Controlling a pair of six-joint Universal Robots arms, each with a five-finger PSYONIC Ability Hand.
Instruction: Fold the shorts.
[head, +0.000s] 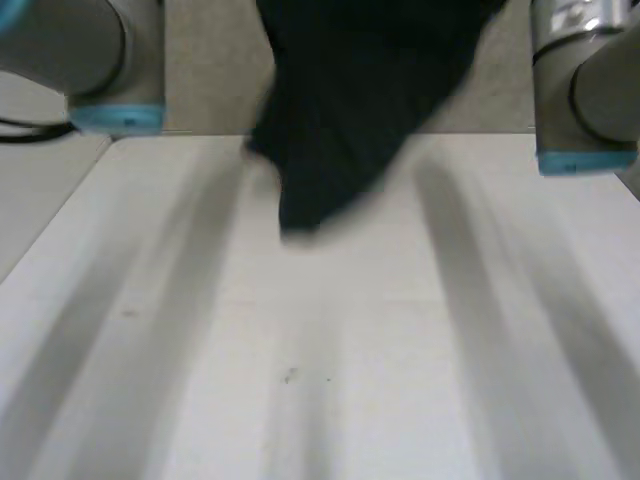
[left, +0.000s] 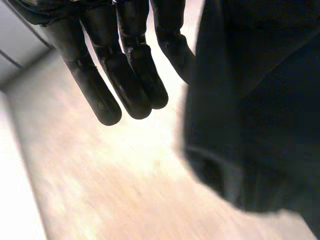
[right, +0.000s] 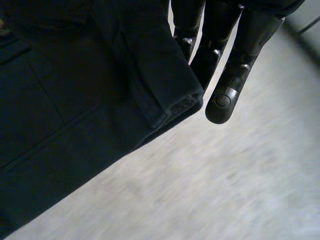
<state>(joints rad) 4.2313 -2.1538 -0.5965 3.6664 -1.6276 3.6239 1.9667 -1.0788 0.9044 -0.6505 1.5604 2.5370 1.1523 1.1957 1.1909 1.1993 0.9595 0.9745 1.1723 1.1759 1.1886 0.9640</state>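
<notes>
The white tabletop (head: 330, 330) runs from the near edge to the far one, with a few small dark specks near its middle; above its far part, about midway between left and right, the dark shorts (head: 350, 110) hang in the air, bunched, their lowest fold clear of the surface; the left arm (head: 90, 60) shows at the far left and the right arm (head: 585, 90) at the far right, each grey with a light-blue cap; in the left wrist view the black left robot hand (left: 125, 60) points down just beside the hanging cloth, and whether it grasps the cloth cannot be told; in the right wrist view the right robot hand (right: 230, 75) sits against a stitched hem corner of the shorts, the cloth lying partly in front of it, and I cannot tell its hold either.
</notes>
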